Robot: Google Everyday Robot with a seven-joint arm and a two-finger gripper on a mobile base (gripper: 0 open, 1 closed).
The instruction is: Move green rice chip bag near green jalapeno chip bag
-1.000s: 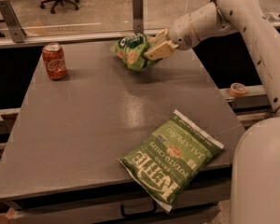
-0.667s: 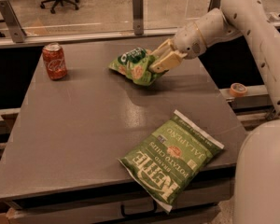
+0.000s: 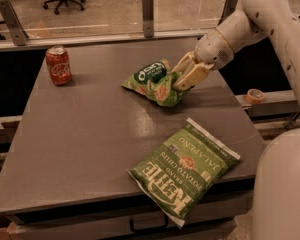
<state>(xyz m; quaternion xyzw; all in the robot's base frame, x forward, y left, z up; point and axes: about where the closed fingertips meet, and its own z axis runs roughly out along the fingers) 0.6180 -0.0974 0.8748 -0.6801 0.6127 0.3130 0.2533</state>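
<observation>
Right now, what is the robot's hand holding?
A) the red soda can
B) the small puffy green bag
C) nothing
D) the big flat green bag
B: the gripper, at the far right part of the table, is shut on the green rice chip bag; the soda can and the green jalapeno chip bag sit apart from it.
</observation>
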